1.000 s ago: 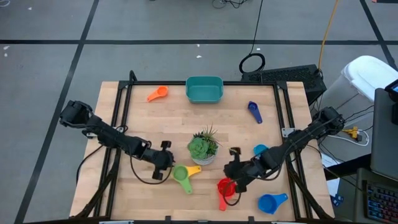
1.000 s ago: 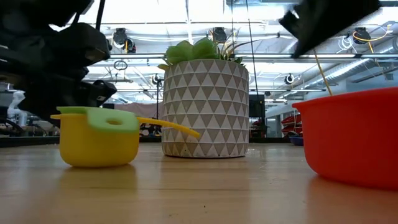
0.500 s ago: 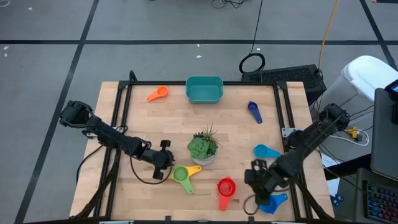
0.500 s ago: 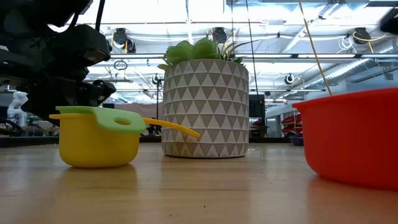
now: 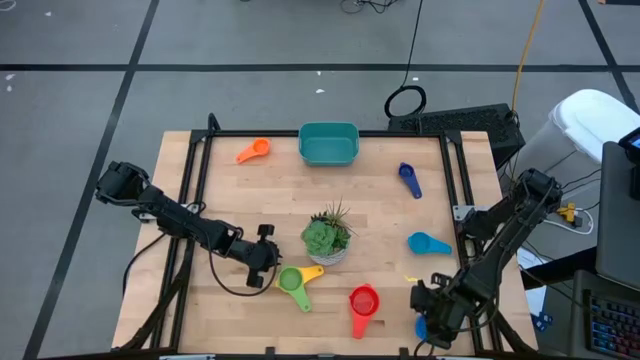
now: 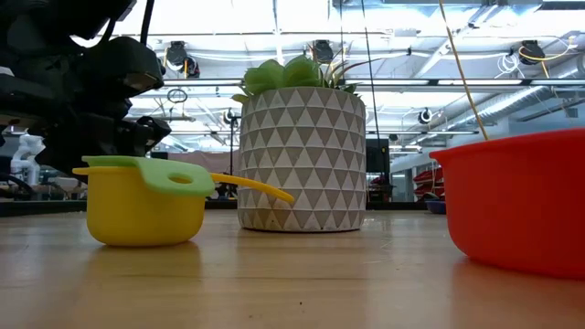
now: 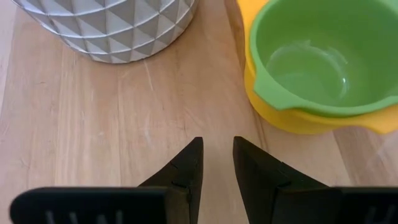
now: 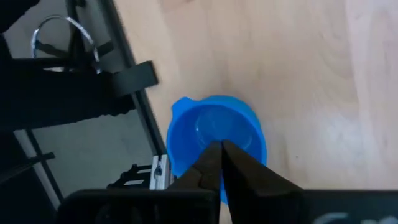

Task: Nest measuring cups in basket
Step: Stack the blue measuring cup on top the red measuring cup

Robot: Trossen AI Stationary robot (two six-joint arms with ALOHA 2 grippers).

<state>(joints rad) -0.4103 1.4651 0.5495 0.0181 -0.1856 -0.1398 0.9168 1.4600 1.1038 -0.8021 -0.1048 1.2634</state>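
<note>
My right gripper (image 5: 428,318) hangs over the near right corner of the wooden surface (image 5: 280,190), directly above the blue measuring cup (image 8: 214,138). Its jaws are pressed together and hold nothing; in the right wrist view the closed tips point straight down at the cup's bowl, so I judge I am lining up over it and must spread the jaws before I can take its rim or handle.

My left gripper (image 7: 216,163) rests low on the surface, just beside the green measuring cup (image 7: 314,59), which already sits nested inside the yellow measuring cup (image 7: 292,118). Its jaws stand slightly apart with nothing between them, well placed to wait there for the next pickup.

The nested pair sits just in front of the potted succulent (image 5: 326,238), which stands mid-surface and is not part of the job. The red measuring cup (image 5: 363,303) lies near the front edge, between the nested pair and my right gripper.

The teal basket (image 5: 329,144) sits at the far edge, middle, with no cups in it, so the nesting has started outside it. An orange measuring cup (image 5: 254,151) lies to its left, a dark blue measuring cup (image 5: 408,179) to its right, and a light blue measuring cup (image 5: 428,243) nearer the right side. Most of the task, I judge, is still ahead.
</note>
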